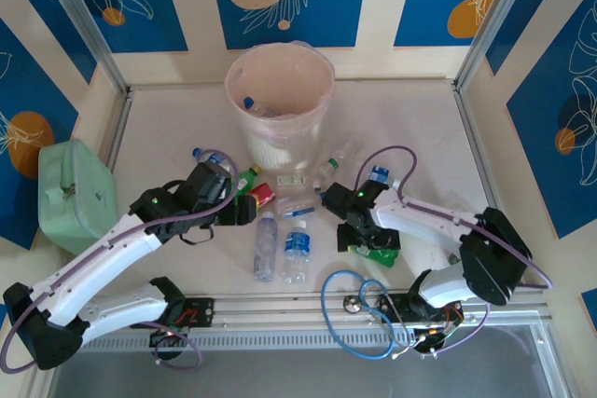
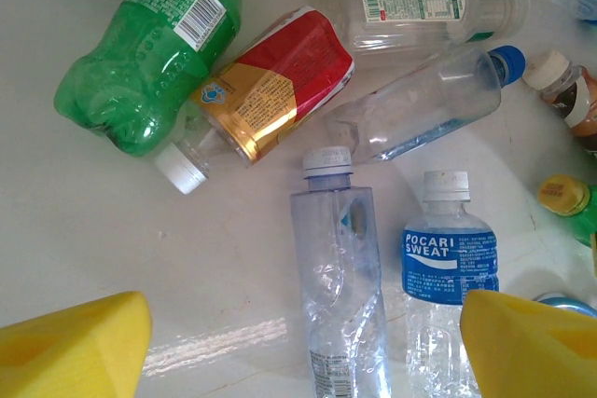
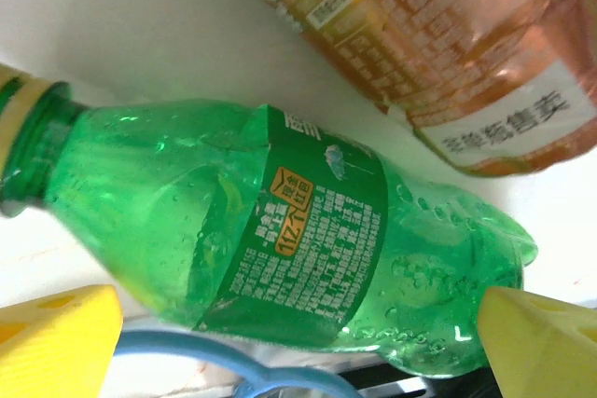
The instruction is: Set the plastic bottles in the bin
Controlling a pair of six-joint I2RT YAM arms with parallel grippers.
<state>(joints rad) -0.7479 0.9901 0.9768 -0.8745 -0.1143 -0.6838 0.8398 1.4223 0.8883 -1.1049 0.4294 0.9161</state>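
Note:
The bin (image 1: 280, 90), whitish with a pink liner, stands at the back centre with a blue-capped bottle inside. Bottles lie scattered in front of it. My left gripper (image 2: 303, 351) is open above a clear crumpled bottle (image 2: 340, 295), which lies well below its yellow fingers (image 2: 75, 342). Beside it lies a Pocari Sweat bottle (image 2: 451, 272). Further off are a green bottle (image 2: 149, 53), a red-labelled one (image 2: 270, 81) and a clear blue-capped one (image 2: 420, 104). My right gripper (image 3: 298, 342) is open and straddles a green bottle (image 3: 280, 249) with a yellow cap.
A mint-green case (image 1: 75, 193) sits at the left edge. A brown-tinted bottle (image 3: 466, 44) lies just beyond the green one. A blue cable loop (image 1: 359, 309) hangs over the table's front rail, also passing in front of the right gripper as the blue cable (image 3: 233, 361).

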